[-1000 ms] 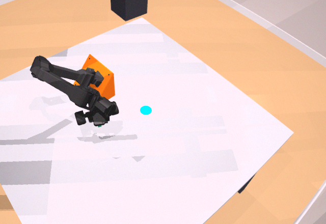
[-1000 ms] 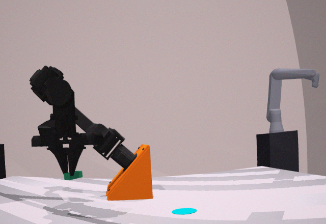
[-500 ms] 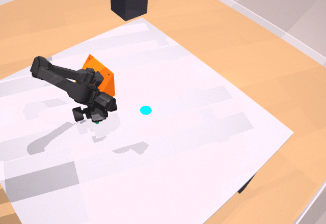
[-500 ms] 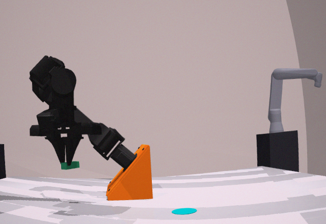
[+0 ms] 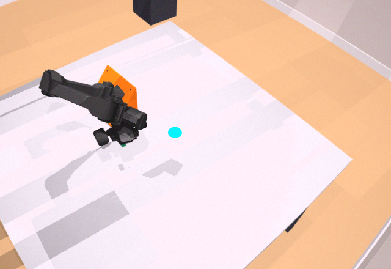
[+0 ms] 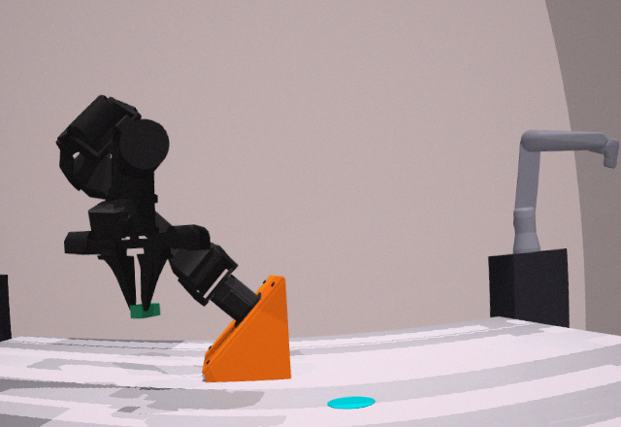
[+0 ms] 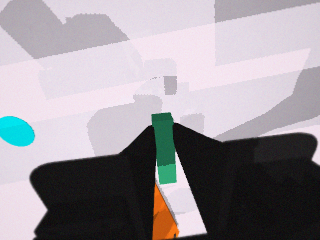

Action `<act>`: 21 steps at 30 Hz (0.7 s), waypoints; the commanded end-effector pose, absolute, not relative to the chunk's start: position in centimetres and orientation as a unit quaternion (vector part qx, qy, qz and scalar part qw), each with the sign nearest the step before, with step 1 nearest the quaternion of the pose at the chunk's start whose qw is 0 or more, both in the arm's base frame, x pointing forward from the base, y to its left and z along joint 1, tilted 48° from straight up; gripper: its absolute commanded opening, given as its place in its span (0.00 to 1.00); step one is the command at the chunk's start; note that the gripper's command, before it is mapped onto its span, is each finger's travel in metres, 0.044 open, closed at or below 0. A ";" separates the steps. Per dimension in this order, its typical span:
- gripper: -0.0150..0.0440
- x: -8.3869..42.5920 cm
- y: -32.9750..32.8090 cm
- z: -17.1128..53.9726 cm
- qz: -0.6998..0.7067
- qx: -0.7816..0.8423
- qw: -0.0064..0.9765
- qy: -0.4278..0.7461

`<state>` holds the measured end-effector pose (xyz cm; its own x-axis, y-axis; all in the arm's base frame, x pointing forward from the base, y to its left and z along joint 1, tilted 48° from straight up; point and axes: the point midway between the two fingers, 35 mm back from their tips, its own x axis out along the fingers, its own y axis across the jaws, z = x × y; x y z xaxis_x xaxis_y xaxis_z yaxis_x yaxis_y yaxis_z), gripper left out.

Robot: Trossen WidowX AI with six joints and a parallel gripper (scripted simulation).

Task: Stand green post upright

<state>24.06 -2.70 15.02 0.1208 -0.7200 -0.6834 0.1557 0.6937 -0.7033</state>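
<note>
The green post (image 5: 123,145) (image 6: 137,312) (image 7: 165,145) is lying level, held in the air well above the table. My gripper (image 6: 140,308) (image 7: 162,129) is shut on it and points down; in the top view the wrist hides the fingertips and most of the post. In the wrist view the post runs between the fingers, with one end towards the gripper's base side. The cyan circle (image 5: 175,132) (image 6: 350,402) (image 7: 16,131) lies flat on the table, off to one side of the gripper, with nothing standing in it.
The orange wedge-shaped base (image 5: 131,96) (image 6: 255,346) (image 7: 164,220) carries my arm and stands behind the gripper. Shadows of the arm fall on the white table (image 5: 220,196). A dark pedestal (image 5: 154,0) stands beyond the table; a grey arm (image 6: 527,181) on a dark block is in the background.
</note>
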 end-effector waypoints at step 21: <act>0.29 26.3 3.4 10.7 -0.175 -0.360 0.664 0.632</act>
